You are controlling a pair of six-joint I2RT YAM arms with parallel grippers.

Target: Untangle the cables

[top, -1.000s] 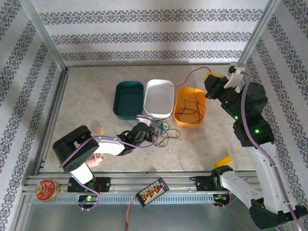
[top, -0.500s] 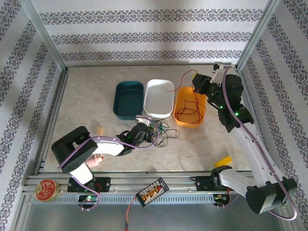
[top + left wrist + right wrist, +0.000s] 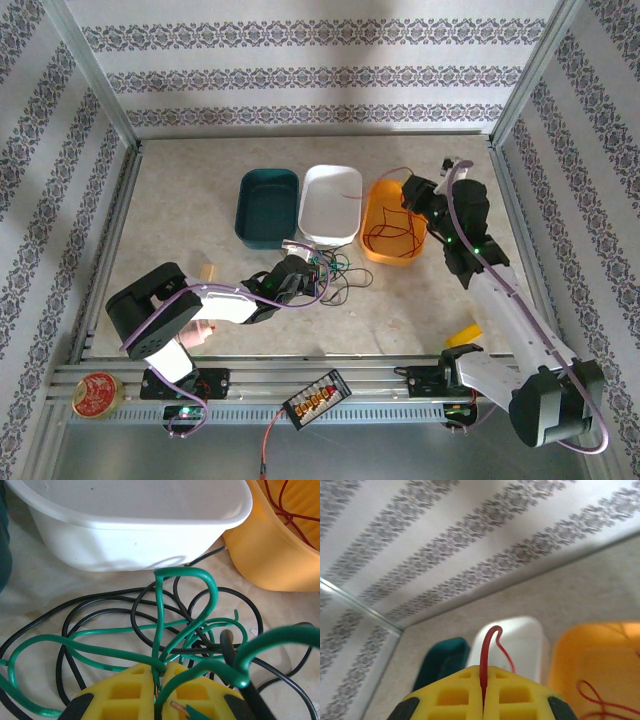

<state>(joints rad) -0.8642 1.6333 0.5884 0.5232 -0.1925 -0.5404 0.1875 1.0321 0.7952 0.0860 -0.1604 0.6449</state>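
A tangle of green (image 3: 186, 575) and black cables (image 3: 100, 600) lies on the table in front of the white bin (image 3: 140, 525); from above the tangle (image 3: 342, 276) sits just right of my left gripper (image 3: 312, 268). In the left wrist view that gripper (image 3: 161, 666) is shut on a green cable strand. The red cable (image 3: 392, 232) lies mostly coiled in the orange bin (image 3: 372, 205). My right gripper (image 3: 408, 190) hangs over that bin's back edge. In the right wrist view the right gripper (image 3: 484, 669) is shut on the red cable's end (image 3: 489, 645).
A teal bin (image 3: 268, 207), the white bin (image 3: 332, 203) and the orange bin stand in a row mid-table. A black connector strip (image 3: 316, 397) and a red round tin (image 3: 92, 393) rest on the front rail. A yellow piece (image 3: 462, 335) lies near the right arm's base.
My right arm has swung from the back right corner down and left to the orange bin, bringing the red cable's end with it. The left arm has stayed put.
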